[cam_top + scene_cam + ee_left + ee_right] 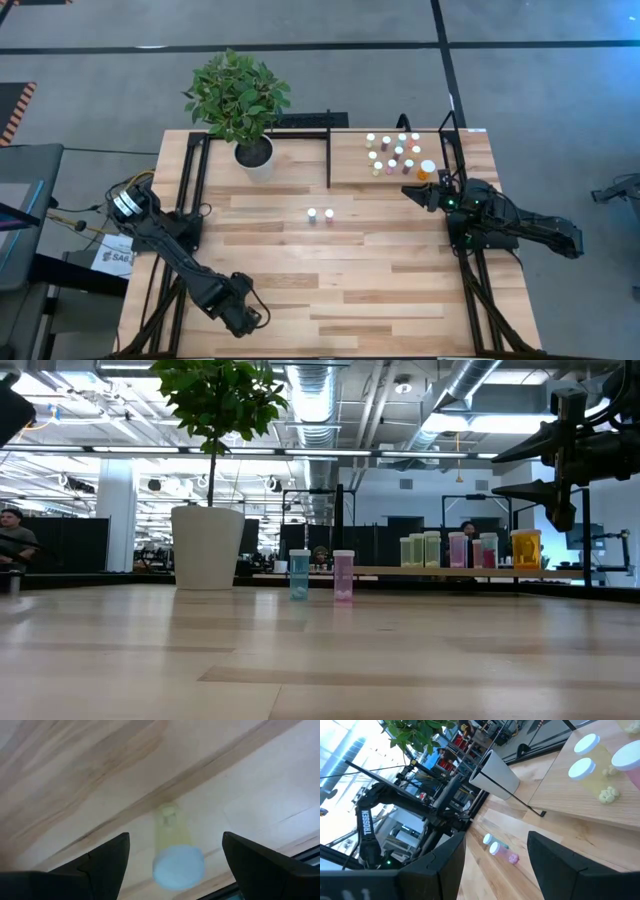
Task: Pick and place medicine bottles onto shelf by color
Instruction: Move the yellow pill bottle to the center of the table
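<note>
A pale greenish medicine bottle (pixel 176 857) with a white cap stands on the tabletop at the near left. My left gripper (pixel 175 836) points down over it, open, one finger on either side and clear of it. In the high view the left gripper (pixel 245 316) hides this bottle. A teal bottle (pixel 299 574) and a pink bottle (pixel 343 575) stand at mid-table. Several capped bottles (pixel 398 153) stand on the shelf (pixel 345 160) at the far right. My right gripper (pixel 410 192) hovers open and level beside the shelf's near edge, holding nothing.
A white pot (pixel 254 157) with a leafy plant stands at the far left of centre, just left of the shelf. Black frame bars (pixel 190 175) run along both table sides. Bare wood lies between the two mid-table bottles (pixel 320 214) and the near edge.
</note>
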`<state>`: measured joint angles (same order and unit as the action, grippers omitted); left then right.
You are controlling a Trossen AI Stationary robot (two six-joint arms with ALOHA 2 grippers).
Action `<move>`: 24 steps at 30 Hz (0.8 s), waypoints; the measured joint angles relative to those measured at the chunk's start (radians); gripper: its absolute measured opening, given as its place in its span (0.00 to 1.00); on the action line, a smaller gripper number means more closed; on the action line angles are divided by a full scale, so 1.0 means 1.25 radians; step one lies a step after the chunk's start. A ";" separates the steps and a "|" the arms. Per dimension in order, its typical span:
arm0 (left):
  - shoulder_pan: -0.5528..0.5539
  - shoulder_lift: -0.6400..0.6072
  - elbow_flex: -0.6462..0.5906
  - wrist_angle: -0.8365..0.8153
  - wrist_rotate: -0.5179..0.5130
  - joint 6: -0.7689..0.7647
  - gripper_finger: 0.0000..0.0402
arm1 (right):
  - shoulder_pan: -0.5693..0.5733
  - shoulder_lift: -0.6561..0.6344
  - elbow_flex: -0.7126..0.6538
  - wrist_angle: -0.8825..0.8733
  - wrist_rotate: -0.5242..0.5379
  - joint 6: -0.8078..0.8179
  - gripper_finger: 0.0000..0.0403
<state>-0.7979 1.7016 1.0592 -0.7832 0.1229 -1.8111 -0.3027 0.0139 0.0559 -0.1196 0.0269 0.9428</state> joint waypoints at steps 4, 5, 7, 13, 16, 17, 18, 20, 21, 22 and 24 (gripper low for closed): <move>0.001 0.000 0.000 -0.003 0.004 -0.002 0.76 | 0.000 0.000 0.000 0.000 0.000 0.000 0.58; 0.001 0.000 0.000 -0.005 0.009 -0.003 0.75 | 0.000 0.000 0.000 0.000 0.000 0.000 0.58; -0.001 0.000 0.000 -0.006 0.021 0.002 0.72 | 0.000 0.000 0.000 0.000 0.000 0.000 0.58; -0.001 0.000 0.000 0.003 0.024 0.009 0.50 | 0.000 0.000 0.000 0.000 0.000 0.000 0.58; -0.001 -0.001 0.000 0.012 0.019 0.015 0.36 | 0.000 0.000 0.000 0.000 0.000 0.000 0.58; -0.001 -0.001 0.000 0.015 0.016 0.015 0.32 | 0.000 0.000 0.000 0.000 0.000 0.000 0.58; -0.001 -0.001 0.000 0.016 0.014 0.015 0.28 | 0.000 0.000 0.000 0.000 0.000 0.000 0.58; -0.001 -0.001 0.000 0.018 0.010 0.015 0.22 | 0.000 0.000 0.000 0.000 0.000 0.000 0.58; -0.001 -0.001 0.000 0.018 0.010 0.015 0.20 | 0.000 0.000 0.000 0.000 0.000 0.000 0.58; -0.001 -0.001 0.000 0.018 0.010 0.015 0.19 | 0.000 0.000 0.000 0.000 0.000 0.000 0.58; -0.001 -0.001 0.000 0.016 0.010 0.015 0.19 | 0.000 0.000 0.000 0.000 0.000 0.000 0.58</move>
<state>-0.7990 1.7000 1.0592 -0.7627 0.1350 -1.7920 -0.3027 0.0135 0.0559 -0.1196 0.0269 0.9428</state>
